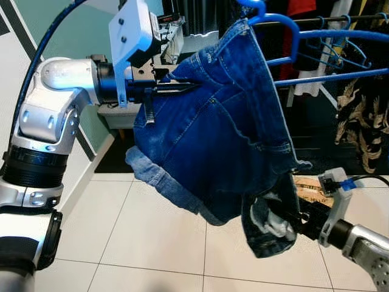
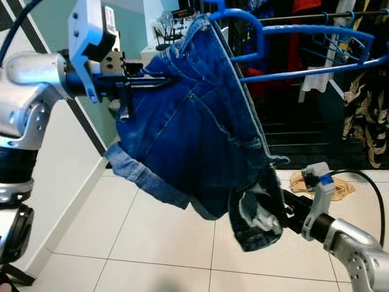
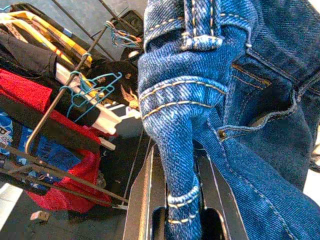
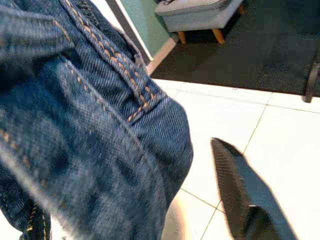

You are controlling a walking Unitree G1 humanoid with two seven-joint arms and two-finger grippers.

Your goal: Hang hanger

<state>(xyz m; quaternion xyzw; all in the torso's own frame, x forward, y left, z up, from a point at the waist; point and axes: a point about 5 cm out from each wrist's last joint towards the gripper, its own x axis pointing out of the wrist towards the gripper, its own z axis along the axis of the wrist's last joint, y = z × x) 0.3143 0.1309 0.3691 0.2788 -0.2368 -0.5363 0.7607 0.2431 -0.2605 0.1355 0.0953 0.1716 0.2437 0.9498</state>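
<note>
fitting the shorts onto the hanger

holding denim shorts [image 1: 219, 134] with only one end of a blue hanger [image 1: 285, 36] in the waist, the left hand [image 1: 176, 88] is clamped on the waistband and the right hand [image 1: 292, 222] is open at a leg hem. next, i judge, pull the loose side of the waistband over the hanger's free end.

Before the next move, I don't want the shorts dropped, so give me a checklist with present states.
1. Left hand clamped on the denim shorts waistband: ok, fabric sits between its fingers.
2. Right hand holding the lower hem: not ok, its fingers are open.
3. Shorts on the blue hanger: not ok, only one end of the hanger is in the waist.
4. Hanger hooked on the clothes rail: not ok, not yet on it.
5. Shorts clear of the tiled floor: ok.
</note>
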